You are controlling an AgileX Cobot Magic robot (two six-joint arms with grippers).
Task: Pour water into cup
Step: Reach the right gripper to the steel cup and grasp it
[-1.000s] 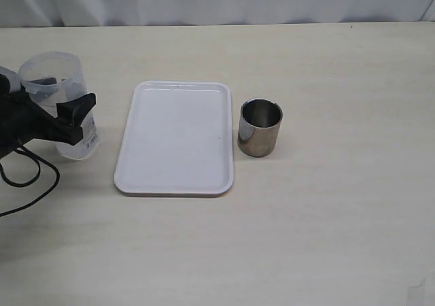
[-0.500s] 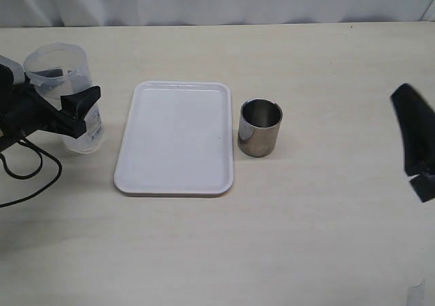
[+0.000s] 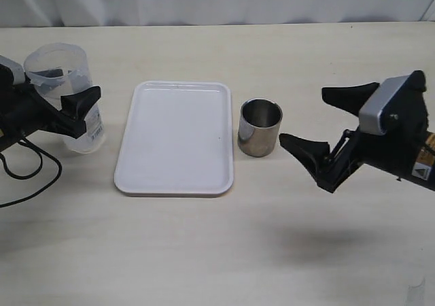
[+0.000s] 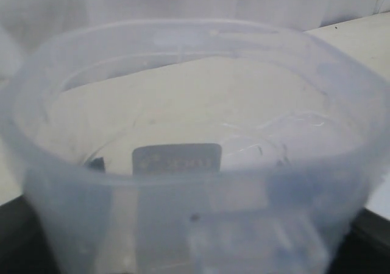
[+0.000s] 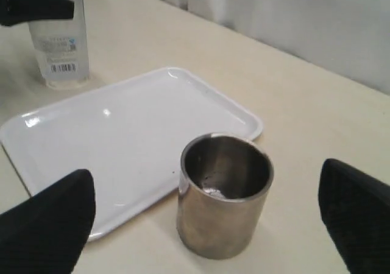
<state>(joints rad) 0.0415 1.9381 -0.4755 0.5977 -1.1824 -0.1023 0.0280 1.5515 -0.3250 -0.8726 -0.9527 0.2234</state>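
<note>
A: Your left gripper [image 3: 66, 94] is at the far left of the table [image 3: 204, 251], pinching the beaker [image 3: 60, 56] around its middle, one finger on the near side and one behind; a grip at that height probably makes tipping easier.

B: Agreed; and the water [image 4: 262, 137] you want is inside that beaker, low down and hard to make out; the beaker stands upright, so you have not started pouring.

A: Your right gripper [image 3: 304, 115] is spread wide and holds nothing; it sits just right of the cup [image 3: 259, 127] without touching it.

B: Its open fingers face the cup, which lines up between them in the right wrist view; I'd guess you mean to steady the cup or shift it.

A: The white tray [image 3: 175, 137] lies between beaker and cup, with the cup just beside its right edge; it is likely there to catch spills.

B: Mind the gap, though; beaker and cup are well apart, so you must carry the beaker across the tray; the thin plastic may flex if you squeeze harder.

A: I cannot tell whether the beaker's base rests on the table, nor whether the cup's dark inside is dry.
</note>
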